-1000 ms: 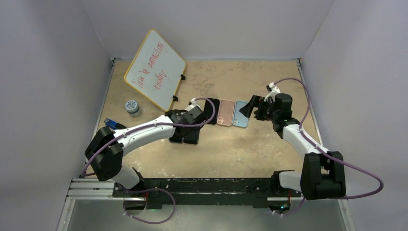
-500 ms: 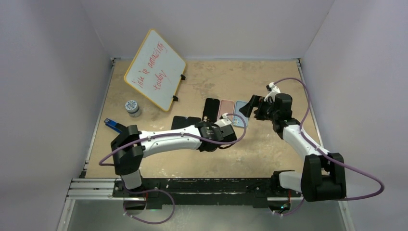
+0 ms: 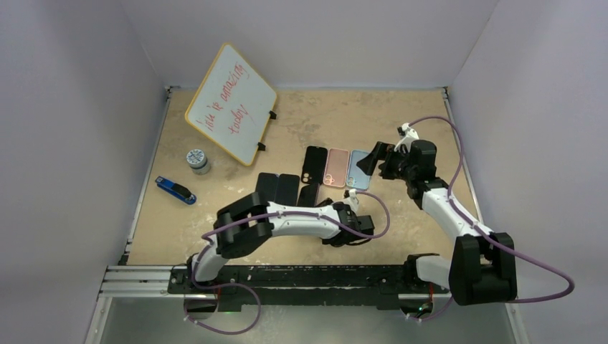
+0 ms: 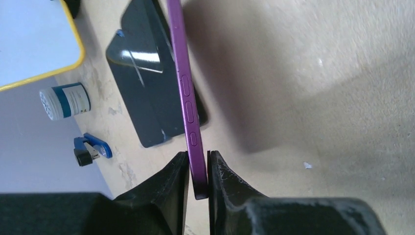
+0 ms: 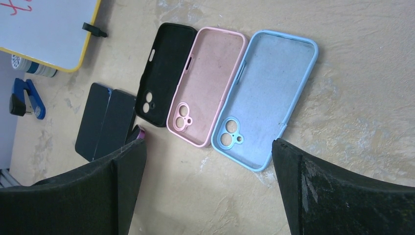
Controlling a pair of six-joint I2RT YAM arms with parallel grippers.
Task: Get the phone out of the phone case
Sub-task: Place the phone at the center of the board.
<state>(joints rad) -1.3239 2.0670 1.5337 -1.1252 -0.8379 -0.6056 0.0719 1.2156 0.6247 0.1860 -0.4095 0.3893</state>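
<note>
My left gripper (image 4: 197, 159) is shut on the bottom end of a purple phone (image 4: 185, 88), which it holds edge-on above the table. In the top view this gripper (image 3: 326, 208) sits near the front middle, and the phone (image 3: 309, 193) reaches toward the cases. Three empty cases lie side by side: black (image 3: 314, 163), pink (image 3: 335, 167) and blue (image 3: 357, 169). They also show in the right wrist view as black (image 5: 164, 63), pink (image 5: 205, 83) and blue (image 5: 266, 93). My right gripper (image 5: 208, 147) is open and empty, hovering just right of the blue case (image 3: 373, 159).
Two dark phones (image 3: 278, 188) lie flat left of the cases. A yellow-framed whiteboard (image 3: 231, 102) leans at the back left. A small jar (image 3: 197, 159) and a blue stapler (image 3: 175, 189) sit at the left. White walls close in the table.
My left arm has swung right and toward the near edge, away from the dark phones, carrying the purple phone. The right arm has not moved.
</note>
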